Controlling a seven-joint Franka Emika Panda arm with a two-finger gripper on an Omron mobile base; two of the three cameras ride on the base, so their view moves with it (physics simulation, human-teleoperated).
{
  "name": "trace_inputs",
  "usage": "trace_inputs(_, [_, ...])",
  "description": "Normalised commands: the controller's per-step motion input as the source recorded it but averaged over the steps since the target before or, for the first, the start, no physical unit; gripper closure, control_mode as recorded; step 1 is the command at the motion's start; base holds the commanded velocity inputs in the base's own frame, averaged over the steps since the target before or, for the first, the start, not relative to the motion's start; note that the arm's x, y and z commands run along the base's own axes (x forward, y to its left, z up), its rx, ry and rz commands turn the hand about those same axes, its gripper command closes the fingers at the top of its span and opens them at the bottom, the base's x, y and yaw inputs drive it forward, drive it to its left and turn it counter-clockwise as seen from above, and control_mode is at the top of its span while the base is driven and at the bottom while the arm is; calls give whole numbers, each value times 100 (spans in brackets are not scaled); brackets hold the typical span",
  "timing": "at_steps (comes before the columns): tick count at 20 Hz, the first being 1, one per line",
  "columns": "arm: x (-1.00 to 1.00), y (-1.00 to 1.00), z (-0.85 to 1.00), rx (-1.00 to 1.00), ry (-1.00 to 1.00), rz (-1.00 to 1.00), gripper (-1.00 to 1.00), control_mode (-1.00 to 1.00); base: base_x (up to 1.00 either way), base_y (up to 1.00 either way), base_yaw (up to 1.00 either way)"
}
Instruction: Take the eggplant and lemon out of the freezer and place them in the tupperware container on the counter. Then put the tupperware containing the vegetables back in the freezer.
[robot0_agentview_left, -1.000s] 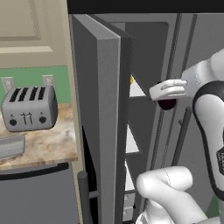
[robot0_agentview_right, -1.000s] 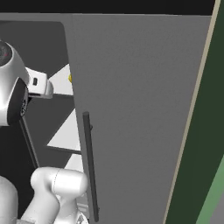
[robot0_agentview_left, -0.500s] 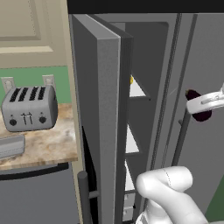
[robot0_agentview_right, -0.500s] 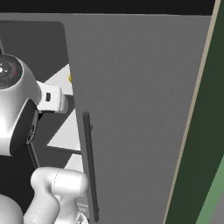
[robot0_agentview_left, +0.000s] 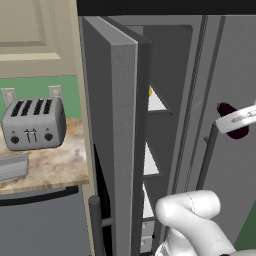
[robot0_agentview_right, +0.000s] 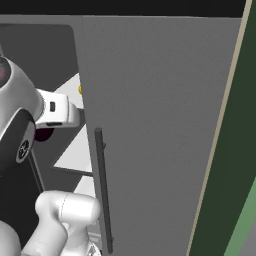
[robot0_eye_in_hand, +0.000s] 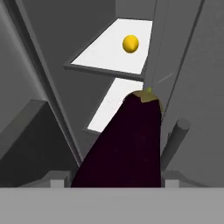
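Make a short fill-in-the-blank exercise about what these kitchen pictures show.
1. The gripper holds the dark purple oval ____.
2. The small yellow lemon lies on a white ____ inside the grey freezer.
3. The silver four-slot toaster stands on the marbled ____.

Missing words: eggplant; shelf; counter

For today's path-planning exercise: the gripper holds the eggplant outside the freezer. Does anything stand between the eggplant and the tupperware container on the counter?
Yes. The open freezer door stands edge-on between the eggplant, right of it, and the tupperware container on the counter, left of it.
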Motion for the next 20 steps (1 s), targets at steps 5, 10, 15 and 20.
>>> trace_inputs(5, [2, 0, 0, -14, 0, -13, 100, -100, 0, 0, 0])
trace_inputs(10, [0, 0, 0, -4, 0, -11, 100, -100, 0, 0, 0])
trace_inputs(15, [0, 0, 0, 0, 0, -1, 100, -100, 0, 0, 0])
trace_inputs(20, [0, 0, 0, 0, 0, 0, 100, -100, 0, 0, 0])
